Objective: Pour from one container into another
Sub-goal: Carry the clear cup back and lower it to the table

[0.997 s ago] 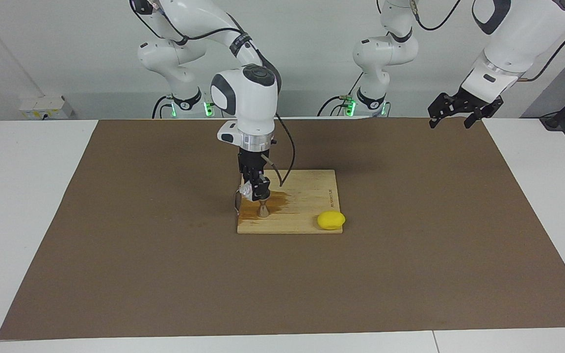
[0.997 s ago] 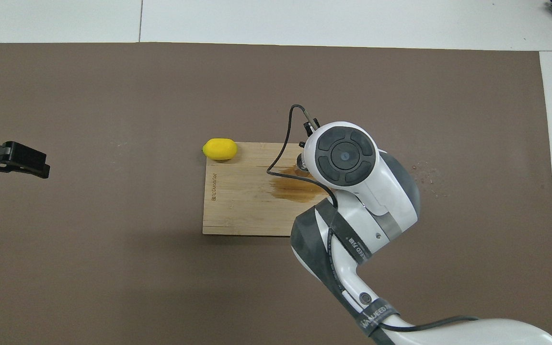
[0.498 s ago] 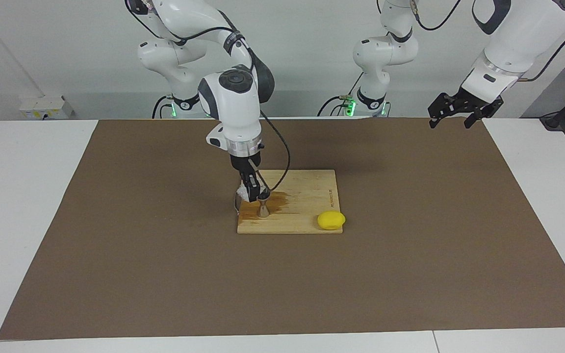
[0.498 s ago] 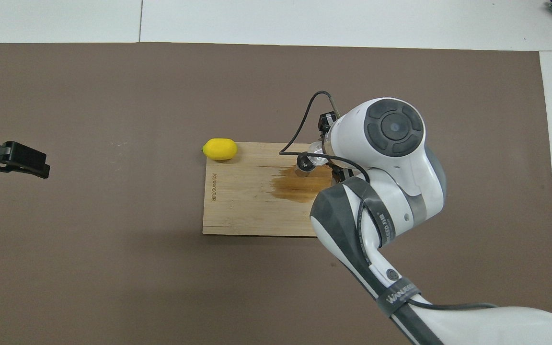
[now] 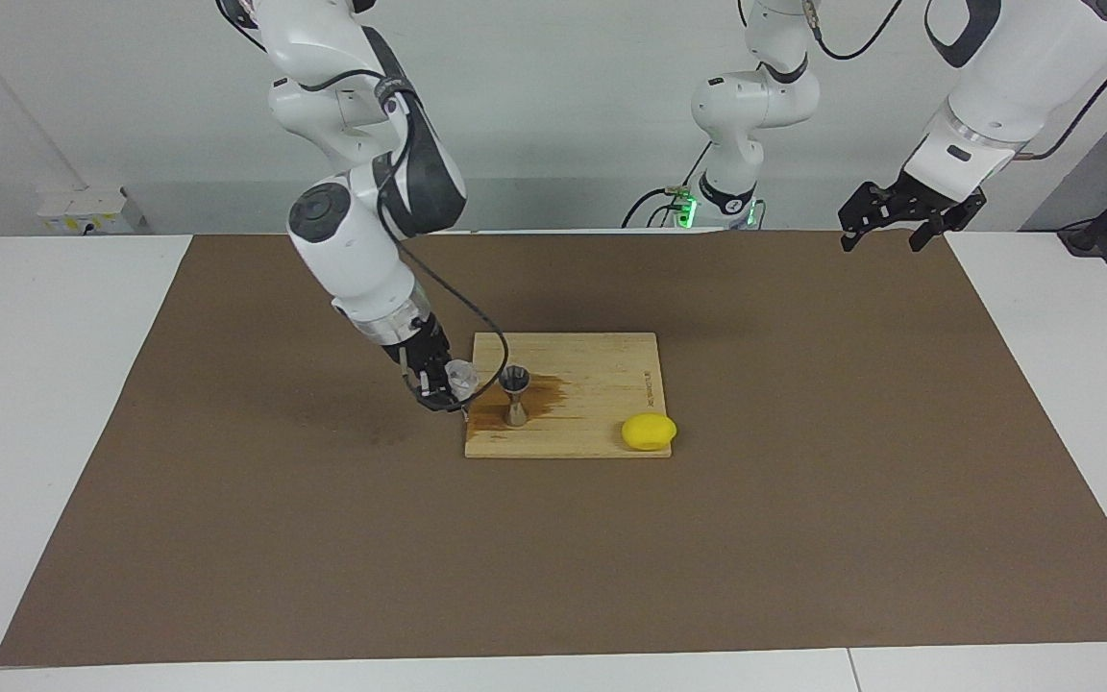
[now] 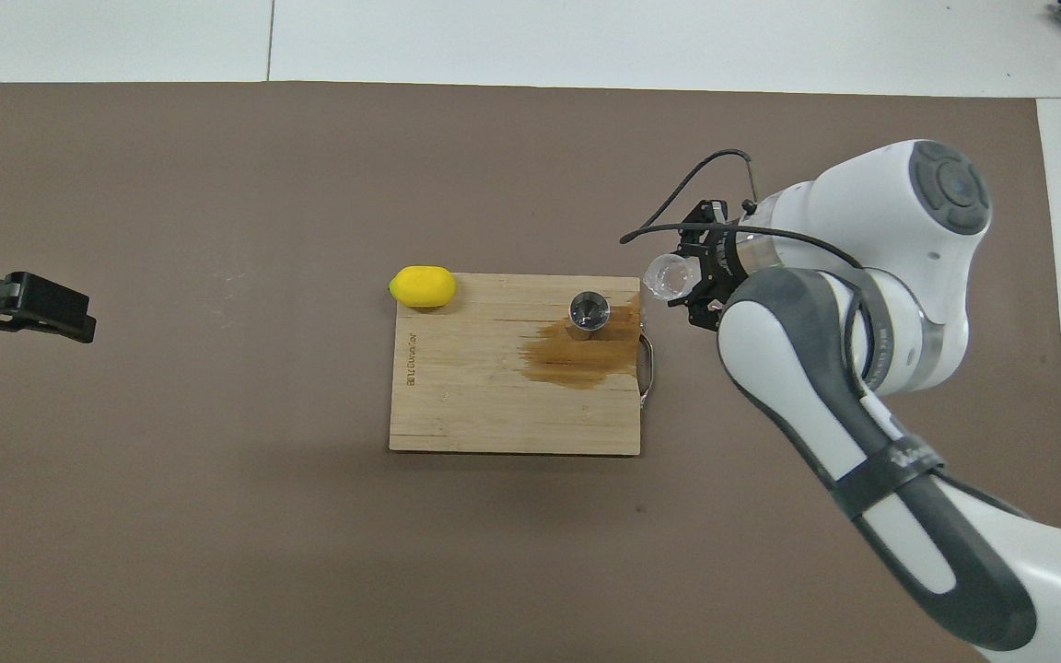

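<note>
Beside the steel jigger (image 5: 515, 394), glass cup (image 5: 461, 377) clamped in right end effector (image 5: 440, 387).

The jigger (image 5: 515, 394) stands on the board (image 5: 592, 428), apparently within the spill (image 6: 581, 354), with the lemon (image 5: 649, 432) toward the left arm's end.

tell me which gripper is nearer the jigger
Right. The right gripper holds the glass cup tilted, just beside the jigger, at the board's edge. The left gripper waits high over the mat's edge at its own end.
</note>
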Robot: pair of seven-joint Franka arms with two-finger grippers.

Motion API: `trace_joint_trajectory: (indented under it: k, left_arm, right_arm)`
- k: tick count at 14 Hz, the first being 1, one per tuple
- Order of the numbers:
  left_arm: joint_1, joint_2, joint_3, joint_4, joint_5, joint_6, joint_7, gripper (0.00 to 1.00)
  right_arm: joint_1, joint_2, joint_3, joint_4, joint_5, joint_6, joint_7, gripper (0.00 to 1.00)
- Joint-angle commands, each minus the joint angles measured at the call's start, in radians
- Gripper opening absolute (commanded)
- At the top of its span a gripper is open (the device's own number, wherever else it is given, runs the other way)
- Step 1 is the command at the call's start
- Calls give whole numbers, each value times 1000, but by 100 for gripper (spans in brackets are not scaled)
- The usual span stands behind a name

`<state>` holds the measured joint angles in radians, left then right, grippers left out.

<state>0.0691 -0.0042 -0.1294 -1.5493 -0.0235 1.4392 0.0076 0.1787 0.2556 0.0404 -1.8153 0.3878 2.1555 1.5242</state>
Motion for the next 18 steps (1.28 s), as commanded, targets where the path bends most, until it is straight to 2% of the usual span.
trace_joint_trajectory:
  k: [1, 5, 8, 12, 18]
  left_arm:
    - [3, -23, 1, -23, -9, 1, 3, 100]
    - [3, -22, 1, -23, -9, 3, 3, 100]
    - [4, -22, 1, -23, -9, 1, 3, 100]
    - [3, -23, 1, -23, -9, 1, 3, 100]
    - [3, -22, 1, -23, -9, 1, 3, 100]
  right_arm:
    - [-114, -32, 13, -83, 155, -14, -120, 0]
    - [-261, -29, 13, -163, 325, -37, -332, 0]
    - [-346, -4, 13, -173, 341, -78, -435, 0]
    - [-470, 71, 13, -171, 385, -163, -646, 0]
    - [-501, 99, 12, -180, 405, -189, -730, 0]
